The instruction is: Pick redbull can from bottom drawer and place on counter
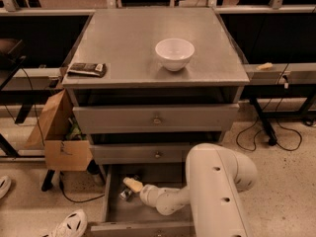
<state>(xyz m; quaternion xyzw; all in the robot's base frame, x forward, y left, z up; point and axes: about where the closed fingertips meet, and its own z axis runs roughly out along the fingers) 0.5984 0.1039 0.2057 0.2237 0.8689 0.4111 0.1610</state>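
The bottom drawer [113, 214] is pulled open at the foot of the cabinet. My gripper [132, 185] reaches into its back left part from the right, on the end of the white arm [212, 181]. A small silver object, apparently the redbull can [124, 195], lies just below and left of the gripper, touching or nearly touching it and partly hidden by it. The counter [148, 33] is the grey cabinet top above.
A white bowl [174, 53] and a flat dark packet [87, 69] sit on the counter. The two upper drawers [157, 118] are pushed in. A cardboard box [59, 137] stands left of the cabinet. A shoe [69, 225] and cables [269, 132] lie on the floor.
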